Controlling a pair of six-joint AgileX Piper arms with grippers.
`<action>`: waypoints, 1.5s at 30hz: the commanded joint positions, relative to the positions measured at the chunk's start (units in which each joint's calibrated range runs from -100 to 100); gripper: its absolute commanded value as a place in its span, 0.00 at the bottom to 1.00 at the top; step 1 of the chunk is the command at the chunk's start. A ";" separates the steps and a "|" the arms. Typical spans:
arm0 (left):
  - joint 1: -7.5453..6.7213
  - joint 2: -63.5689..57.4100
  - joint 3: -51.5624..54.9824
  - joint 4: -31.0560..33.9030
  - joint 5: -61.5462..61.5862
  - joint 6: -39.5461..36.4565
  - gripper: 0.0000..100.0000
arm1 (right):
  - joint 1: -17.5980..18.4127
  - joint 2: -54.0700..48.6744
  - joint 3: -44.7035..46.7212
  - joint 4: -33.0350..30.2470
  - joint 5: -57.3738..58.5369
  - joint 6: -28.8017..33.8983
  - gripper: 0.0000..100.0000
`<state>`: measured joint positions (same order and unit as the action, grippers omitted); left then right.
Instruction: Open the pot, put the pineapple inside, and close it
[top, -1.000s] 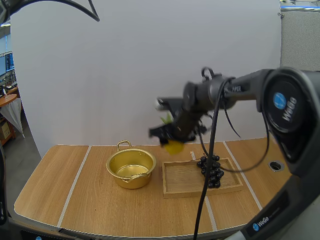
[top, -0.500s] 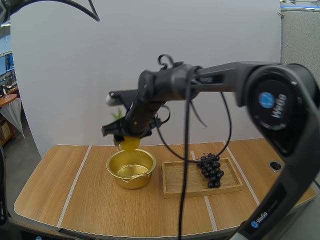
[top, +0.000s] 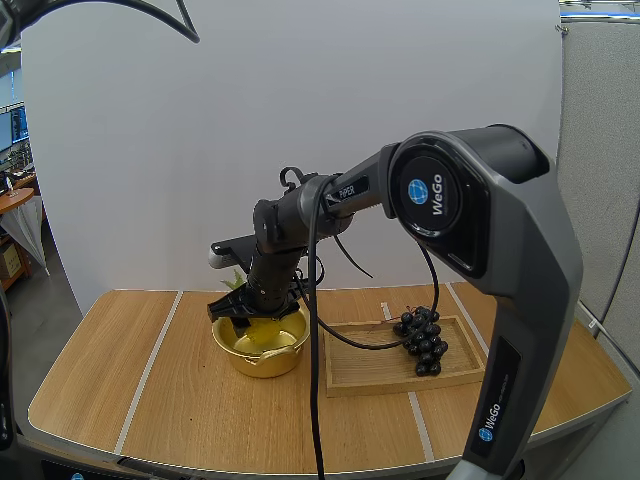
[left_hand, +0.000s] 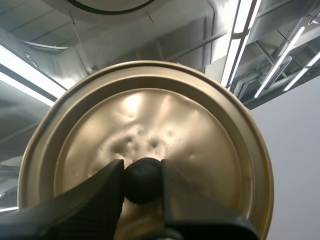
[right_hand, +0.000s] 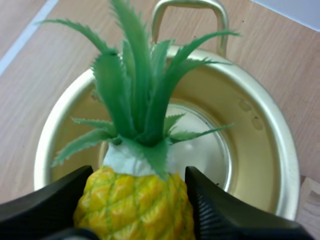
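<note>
The golden pot (top: 252, 361) stands open on the table, left of the wooden tray. My right gripper (top: 256, 311) hangs at the pot's mouth, shut on the pineapple (top: 263, 336), whose yellow body sits low inside the rim. In the right wrist view the fingers of my right gripper (right_hand: 139, 192) clamp the pineapple (right_hand: 134, 206) on both sides, its green leaves pointing out over the pot (right_hand: 270, 146). In the left wrist view my left gripper (left_hand: 142, 174) pinches the black knob (left_hand: 142, 181) of the golden lid (left_hand: 200, 130), held up in the air.
A wooden tray (top: 362, 366) lies right of the pot with a bunch of dark grapes (top: 422, 341) on its right end. The right arm reaches across above the tray. Bare wood lies left of and in front of the pot.
My right arm swung left from above the tray to over the pot, then came down, bringing the pineapple into the pot's mouth.
</note>
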<state>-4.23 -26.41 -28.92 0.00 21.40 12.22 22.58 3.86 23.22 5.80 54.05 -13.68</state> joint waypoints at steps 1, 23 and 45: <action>-0.18 -0.34 -0.43 0.32 -1.87 -0.54 0.00 | -0.27 1.32 -0.43 -2.75 0.24 1.62 0.00; -0.18 -0.34 -0.43 0.32 -1.87 -0.54 0.00 | -0.27 7.43 -0.43 -4.09 -1.40 2.53 0.39; -0.18 -0.34 -0.43 0.32 -1.87 -0.54 0.00 | -0.27 -22.61 -0.31 -4.00 10.47 3.31 1.00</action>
<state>-4.23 -26.41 -28.92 0.00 21.40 12.22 22.51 -8.86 22.94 2.07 58.12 -10.55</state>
